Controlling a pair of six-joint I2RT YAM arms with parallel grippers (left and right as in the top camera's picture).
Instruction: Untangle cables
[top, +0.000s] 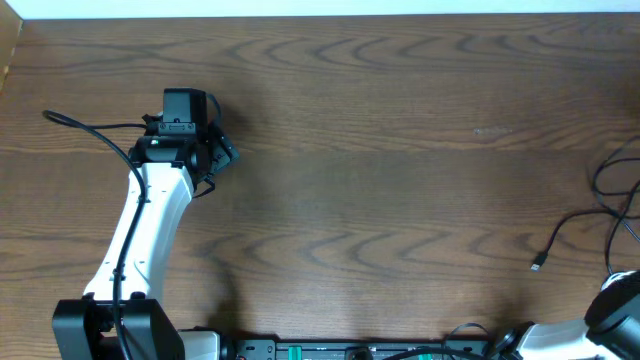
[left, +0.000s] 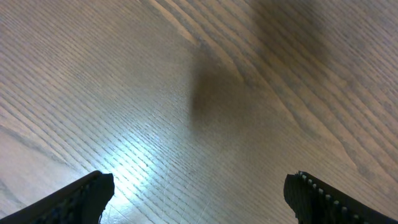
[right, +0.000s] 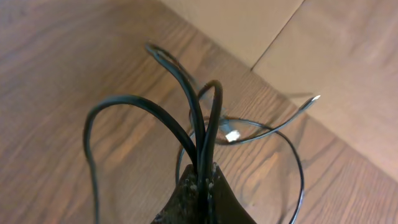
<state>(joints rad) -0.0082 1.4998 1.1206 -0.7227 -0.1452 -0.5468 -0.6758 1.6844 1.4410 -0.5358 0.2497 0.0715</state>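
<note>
Left gripper (left: 199, 193) hovering over table (left: 186, 74) at far left, jaws standing wide, gripping nothing. Right gripper (right: 202, 180) at near right edge pinching black cable (right: 124, 98) loops; plug (top: 538, 266) lying on table.

A brown wood-grain table (top: 380, 150) shows a bright glare (left: 134, 158), with a pale beige surface (right: 249, 25) beyond its edge.

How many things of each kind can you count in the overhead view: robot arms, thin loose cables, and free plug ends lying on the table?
Robot arms: 2 (left arm, right arm)
Thin black cable: 1
Free plug end: 1
Total: 4
</note>
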